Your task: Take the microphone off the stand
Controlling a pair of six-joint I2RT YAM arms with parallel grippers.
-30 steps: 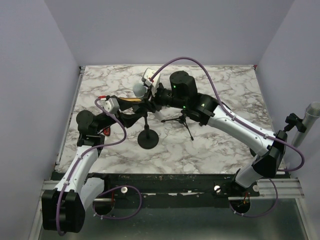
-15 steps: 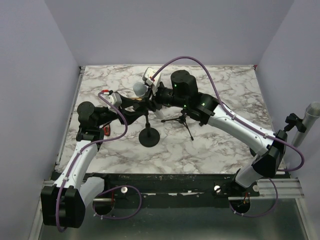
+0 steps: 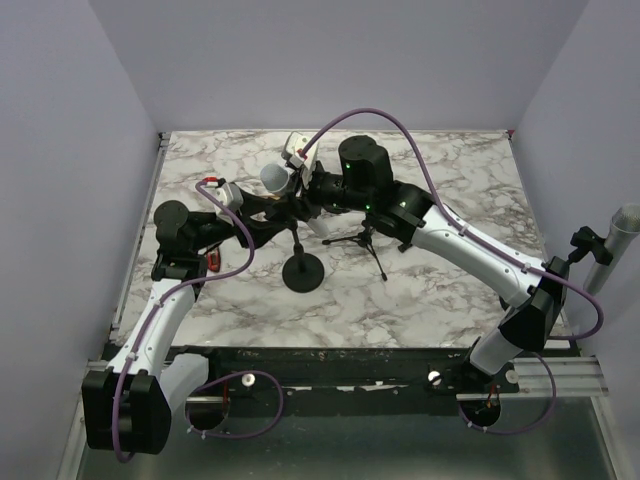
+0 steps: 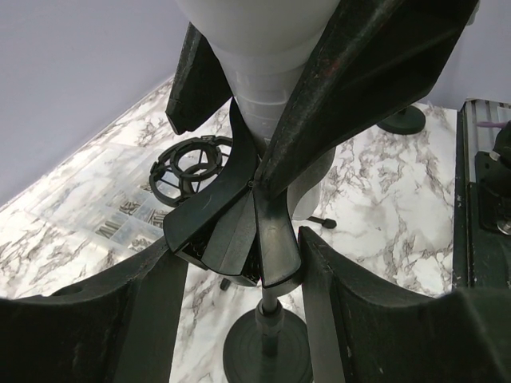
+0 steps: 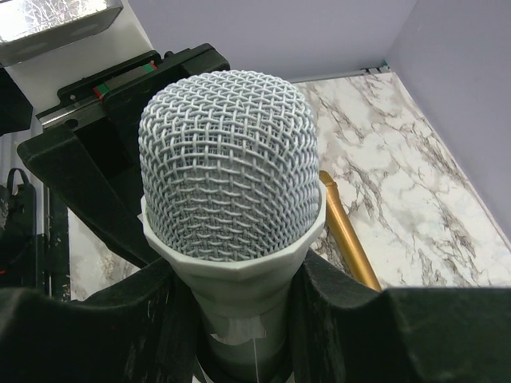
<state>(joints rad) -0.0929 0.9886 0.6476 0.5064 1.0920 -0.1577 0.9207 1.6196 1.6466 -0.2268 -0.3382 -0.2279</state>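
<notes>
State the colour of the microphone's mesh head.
The microphone has a silver-grey wire-mesh head; clearest in the right wrist view.

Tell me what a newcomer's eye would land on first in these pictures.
The grey mesh head of the microphone fills the right wrist view, its body clamped between the fingers of the right gripper. In the overhead view both arms meet over the middle of the marble table. There the left gripper closes on the clip of the black stand, whose round base rests on the marble.
</notes>
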